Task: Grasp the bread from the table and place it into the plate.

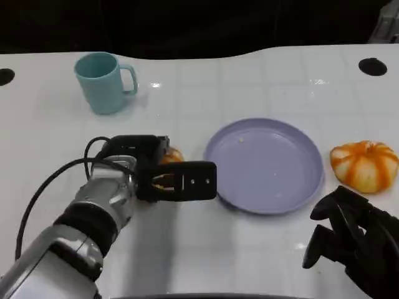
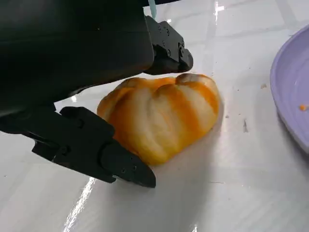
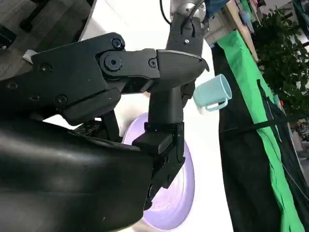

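A round orange-and-white striped bread (image 2: 161, 118) lies on the white table, just left of the lilac plate (image 1: 268, 168). My left hand (image 1: 163, 175) is low over it, and the bread (image 1: 173, 154) peeks out past the fingers. In the left wrist view one finger (image 2: 169, 48) touches the bread's far side and another (image 2: 96, 150) lies along its near side; the bread still rests on the table. The plate's rim (image 2: 294, 96) is close by. My right hand (image 1: 350, 240) hangs above the table's front right, holding nothing, fingers (image 3: 164, 96) loosely bent.
A second striped bread (image 1: 365, 165) sits right of the plate, just beyond my right hand. A teal cup (image 1: 103, 81) stands at the back left, seen also as the cup (image 3: 212, 92) past the plate (image 3: 186, 183) in the right wrist view.
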Available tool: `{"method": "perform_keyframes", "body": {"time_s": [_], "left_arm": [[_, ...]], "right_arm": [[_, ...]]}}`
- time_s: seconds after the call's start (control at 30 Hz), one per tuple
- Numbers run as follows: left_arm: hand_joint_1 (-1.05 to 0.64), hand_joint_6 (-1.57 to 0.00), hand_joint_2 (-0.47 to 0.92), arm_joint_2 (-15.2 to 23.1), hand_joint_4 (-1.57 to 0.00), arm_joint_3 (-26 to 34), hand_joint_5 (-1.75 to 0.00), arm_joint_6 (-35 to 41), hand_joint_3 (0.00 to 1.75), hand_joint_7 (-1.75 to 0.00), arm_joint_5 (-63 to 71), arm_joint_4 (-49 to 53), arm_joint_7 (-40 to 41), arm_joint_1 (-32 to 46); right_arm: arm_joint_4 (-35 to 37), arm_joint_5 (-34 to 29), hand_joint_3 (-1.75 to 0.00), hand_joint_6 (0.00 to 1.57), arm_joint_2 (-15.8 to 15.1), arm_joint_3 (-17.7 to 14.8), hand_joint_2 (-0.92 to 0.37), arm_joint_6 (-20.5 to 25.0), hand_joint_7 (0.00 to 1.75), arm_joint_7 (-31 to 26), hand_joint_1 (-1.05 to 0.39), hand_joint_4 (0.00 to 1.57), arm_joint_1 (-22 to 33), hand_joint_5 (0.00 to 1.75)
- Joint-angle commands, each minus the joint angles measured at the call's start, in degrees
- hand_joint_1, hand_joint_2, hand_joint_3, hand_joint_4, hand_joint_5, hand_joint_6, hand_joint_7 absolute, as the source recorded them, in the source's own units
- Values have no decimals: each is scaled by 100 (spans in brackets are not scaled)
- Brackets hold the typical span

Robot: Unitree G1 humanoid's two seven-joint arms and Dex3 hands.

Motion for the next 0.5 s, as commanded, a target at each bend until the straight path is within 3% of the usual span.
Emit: {"method": "perform_keyframes", "body": {"time_s": [0.03, 0.2, 0.27, 0.33, 0.37, 0.4, 0.43, 0.5], "left_arm": [[-29, -20, 81, -2, -6, -59, -14, -189, 1, -1, -91, 432, 112, -207], [-24, -23, 83, -5, -12, -95, -15, -501, 1, -2, -129, 722, 222, -223], [-21, -30, 85, 1, -23, -80, -14, -643, 1, -2, -177, 809, 333, -204], [-19, -50, 90, 7, -50, -71, -18, -764, 3, -6, -215, 881, 531, -176], [-19, -54, 91, 19, -56, -77, -19, -852, 3, -7, -212, 898, 731, -145], [-21, -75, 92, 26, -71, -85, -43, -910, 5, -8, -210, 914, 871, -129], [-23, -93, 92, 29, -74, -92, -81, -952, 7, -6, -210, 932, 964, -122], [-25, -103, 92, 27, -74, -104, -103, -992, 8, -4, -218, 971, 1042, -128]], "right_arm": [[-69, 110, -35, 50, -20, -70, -92, 8, 160, -25, -46, 65, 36, 175], [-123, 111, -36, 51, -49, -58, -92, -18, 160, 6, -46, 65, 93, 175], [-138, 126, -35, 50, -48, -70, -92, 0, 160, -3, -46, 65, 107, 175], [-155, 143, -35, 50, -48, -75, -92, 18, 160, -26, -47, 64, 116, 175], [-164, 162, -34, 50, -43, -80, -92, 29, 160, -33, -47, 64, 122, 175], [-174, 182, -34, 50, -37, -85, -92, 44, 160, -41, -47, 64, 127, 175], [-182, 195, -35, 50, -33, -88, -92, 56, 160, -46, -47, 64, 129, 175], [-191, 207, -35, 50, -32, -90, -92, 69, 160, -52, -47, 64, 131, 175]]}}
